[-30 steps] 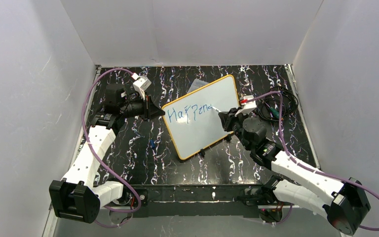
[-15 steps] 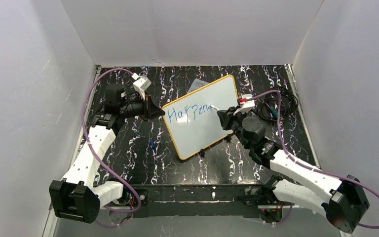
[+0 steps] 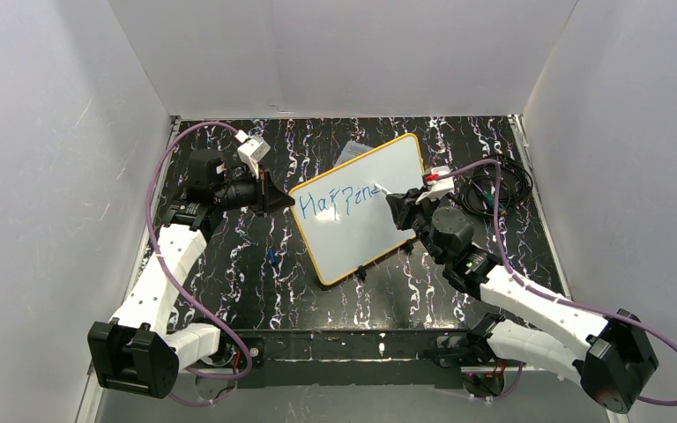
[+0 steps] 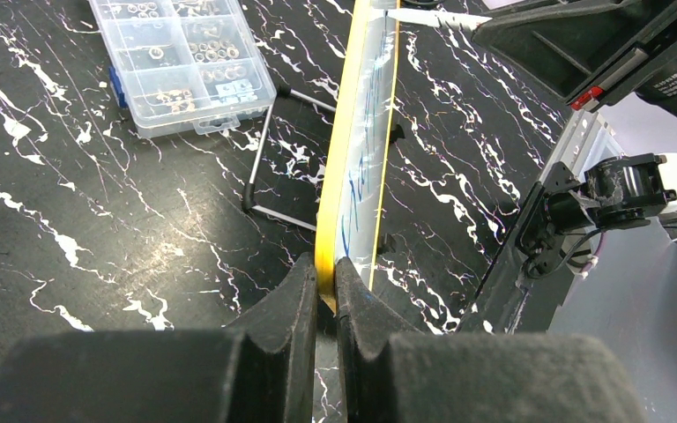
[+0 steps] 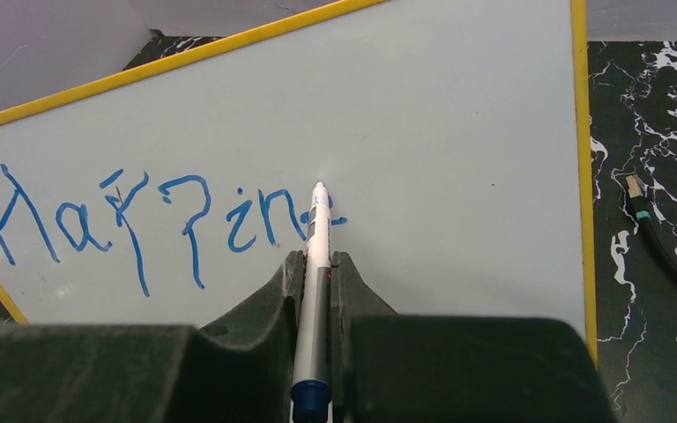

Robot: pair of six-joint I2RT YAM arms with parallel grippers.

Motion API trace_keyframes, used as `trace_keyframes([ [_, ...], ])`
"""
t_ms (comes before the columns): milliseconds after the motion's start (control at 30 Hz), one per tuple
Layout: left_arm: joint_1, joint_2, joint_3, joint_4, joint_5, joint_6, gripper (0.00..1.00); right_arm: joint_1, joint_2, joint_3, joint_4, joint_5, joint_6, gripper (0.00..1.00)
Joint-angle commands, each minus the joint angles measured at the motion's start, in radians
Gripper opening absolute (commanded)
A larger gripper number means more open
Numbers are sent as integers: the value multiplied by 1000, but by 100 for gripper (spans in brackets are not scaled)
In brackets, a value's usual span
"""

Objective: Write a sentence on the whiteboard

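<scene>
Compartment box [image 4: 181, 62] behind whiteboard [image 3: 361, 242]

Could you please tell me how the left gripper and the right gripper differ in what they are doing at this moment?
The left gripper is shut on the yellow edge of the whiteboard, while the right gripper is shut on a marker. The left gripper meets the whiteboard edge-on; the right gripper faces its writing surface, with the marker tip touching it at the end of the blue lettering. Both are closed on something.

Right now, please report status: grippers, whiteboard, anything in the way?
Left gripper shut on whiteboard edge. Right gripper shut on marker, tip at board. Sentence unfinished. No obstacle seen.
</scene>
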Motion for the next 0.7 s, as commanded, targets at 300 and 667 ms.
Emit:
trace_keyframes([
  [300,-8,-24,-4,-3,43,34,0,-5,-9,22,16,-46,17,1],
  [667,-8,-24,-4,-3,44,34,0,-5,-40,-37,-33,-28,63,1],
])
